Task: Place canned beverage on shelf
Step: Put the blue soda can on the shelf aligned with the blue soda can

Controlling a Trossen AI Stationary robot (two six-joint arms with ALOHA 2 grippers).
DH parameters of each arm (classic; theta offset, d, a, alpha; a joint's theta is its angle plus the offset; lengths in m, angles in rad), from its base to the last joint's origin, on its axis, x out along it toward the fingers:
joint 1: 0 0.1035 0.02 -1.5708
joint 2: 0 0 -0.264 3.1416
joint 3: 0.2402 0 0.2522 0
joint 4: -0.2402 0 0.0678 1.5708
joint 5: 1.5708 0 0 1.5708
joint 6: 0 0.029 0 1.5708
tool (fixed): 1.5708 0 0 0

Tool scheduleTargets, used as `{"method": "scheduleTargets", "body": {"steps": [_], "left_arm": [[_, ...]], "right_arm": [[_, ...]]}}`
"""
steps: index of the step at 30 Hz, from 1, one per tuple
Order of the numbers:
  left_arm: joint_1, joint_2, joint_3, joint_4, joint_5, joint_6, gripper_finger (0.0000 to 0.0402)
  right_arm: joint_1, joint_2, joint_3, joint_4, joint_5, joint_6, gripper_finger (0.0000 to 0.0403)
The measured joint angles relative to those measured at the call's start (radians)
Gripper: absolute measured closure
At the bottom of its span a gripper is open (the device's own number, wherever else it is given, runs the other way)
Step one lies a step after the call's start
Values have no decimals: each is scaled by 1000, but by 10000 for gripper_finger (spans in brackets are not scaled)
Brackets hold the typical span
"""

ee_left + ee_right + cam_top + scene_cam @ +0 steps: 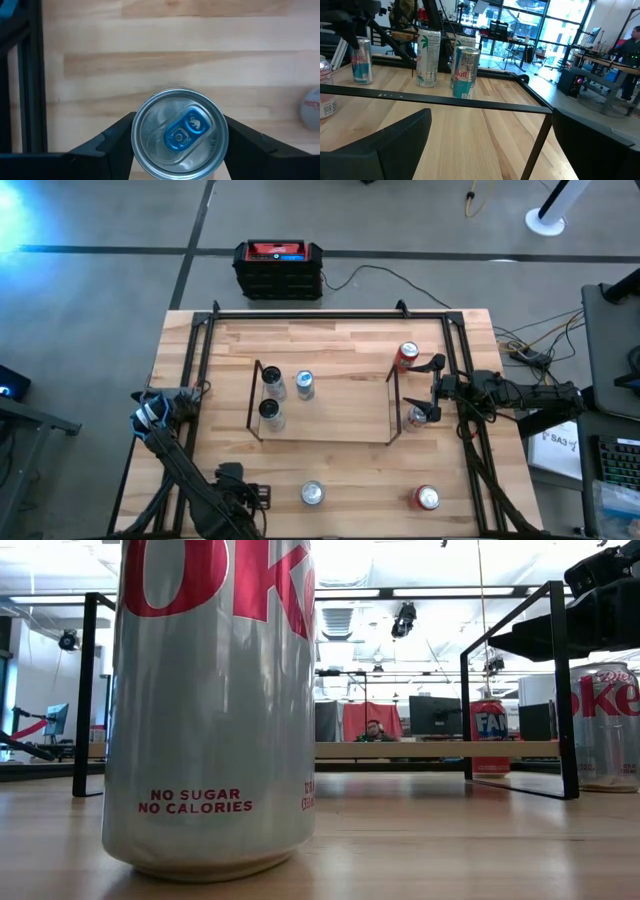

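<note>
The shelf [330, 408] stands mid-table, a wood deck between black end frames [555, 690], with three cans [270, 380] at its left end. A silver Diet Coke can [313, 494] stands on the table near the front edge and looms in the low view [210, 710]. My left gripper [179, 117] holds another can, its fingers on either side of the blue-tabbed top [180, 134]. My right gripper [433, 388] is open and empty, level, just outside the shelf's right end frame, above another Diet Coke can [418, 417].
A red can [407, 355] stands on the table by the shelf's far right corner. Another red can [427, 498] stands near the front right. A black tubular frame [195, 380] runs around the tabletop. A black and red box [279, 268] lies on the floor beyond the far edge.
</note>
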Motion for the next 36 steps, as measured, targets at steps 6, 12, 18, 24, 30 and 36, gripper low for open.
{"method": "scheduleTargets", "body": {"steps": [6,12,18,24,30,36], "left_arm": [[0,0,0,-10,-43,162,176],[0,0,0,-6,-119,292,175],[1,0,0,26,-148,454,175],[3,0,0,80,-148,545,175],[3,0,0,107,-148,624,174],[3,-1,0,118,-148,692,169]], "right_arm": [[0,0,0,0,0,0,5],[0,0,0,0,0,0,5],[0,0,0,0,0,0,5],[0,0,0,0,0,0,5],[0,0,0,0,0,0,5],[0,0,0,0,0,0,5]]}}
